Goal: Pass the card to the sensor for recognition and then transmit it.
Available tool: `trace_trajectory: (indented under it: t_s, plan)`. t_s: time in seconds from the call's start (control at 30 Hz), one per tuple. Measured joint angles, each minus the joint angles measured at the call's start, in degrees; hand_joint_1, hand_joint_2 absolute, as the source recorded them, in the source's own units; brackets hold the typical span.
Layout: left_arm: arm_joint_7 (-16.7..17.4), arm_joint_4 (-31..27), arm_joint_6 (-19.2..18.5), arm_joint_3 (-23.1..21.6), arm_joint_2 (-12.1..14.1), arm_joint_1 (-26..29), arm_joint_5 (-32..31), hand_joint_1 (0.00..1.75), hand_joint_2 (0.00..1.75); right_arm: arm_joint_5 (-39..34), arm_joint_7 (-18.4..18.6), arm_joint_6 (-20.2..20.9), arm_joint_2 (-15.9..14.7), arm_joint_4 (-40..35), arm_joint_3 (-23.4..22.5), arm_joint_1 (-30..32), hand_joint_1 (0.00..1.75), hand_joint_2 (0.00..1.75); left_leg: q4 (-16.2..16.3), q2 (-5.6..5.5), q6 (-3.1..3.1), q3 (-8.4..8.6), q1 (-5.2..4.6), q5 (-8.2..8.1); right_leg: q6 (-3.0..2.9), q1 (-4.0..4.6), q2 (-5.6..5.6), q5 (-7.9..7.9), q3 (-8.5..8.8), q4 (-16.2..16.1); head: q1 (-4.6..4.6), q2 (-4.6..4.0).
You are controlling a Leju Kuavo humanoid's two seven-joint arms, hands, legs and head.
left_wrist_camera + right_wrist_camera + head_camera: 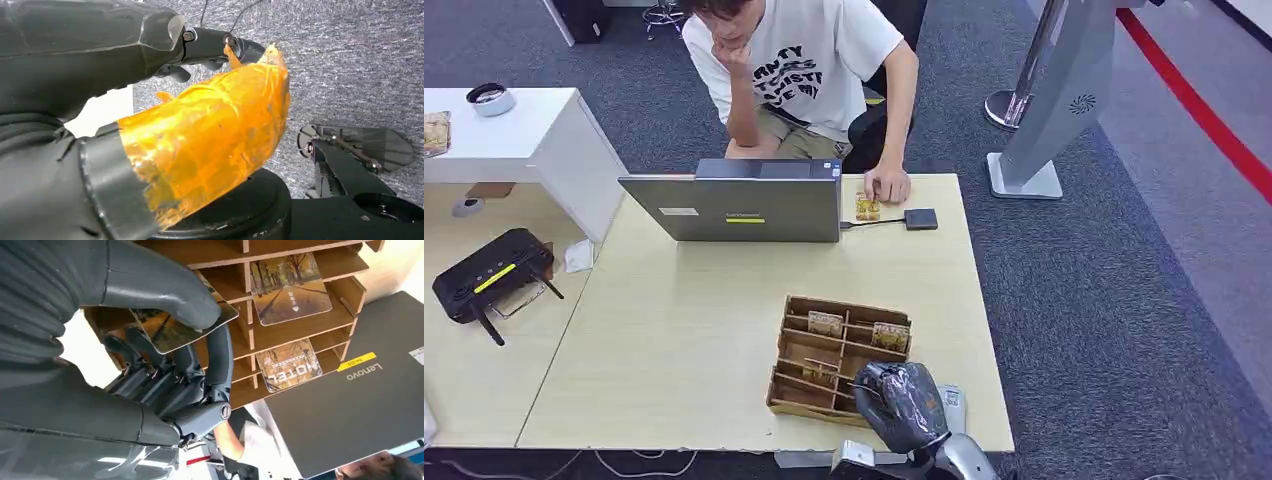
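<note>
My right hand (165, 370) pinches a card (185, 322) between thumb and fingers at the wooden card rack (839, 358), near the desk's (684, 330) front edge. The sensor (920, 219) sits well apart beside the laptop (744, 205). My left hand (200, 135) hangs off the desk; its fingers are open.

Counts: five cards, one rack, one laptop, one sensor.
Four cards at wooden rack (839, 362), near right; one (867, 207) far, beside sensor (920, 219); laptop (734, 203) far; one router (489, 277) left; one person (809, 70).
</note>
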Motion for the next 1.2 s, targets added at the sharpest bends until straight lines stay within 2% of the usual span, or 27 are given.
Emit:
trace_trajectory:
  t_s: [0.33, 0.6, 0.83, 1.03, 1.2]
  plan:
    - [0.0, 0.0, 0.0, 0.0, 0.0, 0.0, -0.1, 0.00, 0.00, -0.2, -0.3, -0.8, 0.0, -0.2, -0.4, -0.1, 1.75, 1.75, 0.0, 0.00, 0.00, 0.00, 0.00, 0.00, 0.00, 0.00, 0.00, 0.00, 0.00, 0.0, 0.00, 0.00]
    - [0.0, 0.0, 0.2, 0.0, 0.0, 0.0, -0.1, 0.00, 0.00, -2.9, -3.5, -5.0, 0.0, -5.3, -3.5, 0.2, 1.75, 1.75, 0.0, 0.00, 0.00, 0.01, 0.00, 0.00, 0.00, 0.00, 0.01, 0.01, 0.00, 0.0, 0.00, 0.00]
    - [-0.1, 0.0, 0.3, 0.0, 0.0, 0.0, -0.1, 0.00, 0.00, -9.8, -6.7, -5.1, 0.0, -11.7, -6.3, 0.4, 1.75, 1.75, 0.0, 0.00, 0.00, 0.00, 0.00, 0.00, 0.00, 0.00, 0.01, 0.01, 0.00, 0.0, 0.00, 0.00]
    - [-0.2, 0.0, 0.5, 0.0, 0.0, 0.0, -0.2, 0.00, 0.00, -20.3, -9.6, -3.4, 0.0, -16.9, -8.4, 0.0, 1.75, 1.75, 0.0, 0.00, 0.00, -0.01, 0.00, 0.00, 0.00, 0.00, 0.01, 0.01, 0.00, 0.0, 0.00, 0.00]
    - [-0.2, 0.0, 0.5, 0.0, 0.0, 0.0, -0.4, 0.00, 0.00, -22.9, -10.5, -2.4, 0.0, -19.7, -9.6, -1.1, 1.75, 1.75, 0.0, 0.00, 0.00, -0.01, 0.00, 0.00, 0.00, 0.00, 0.01, 0.01, 0.00, 0.0, 0.00, 0.00]
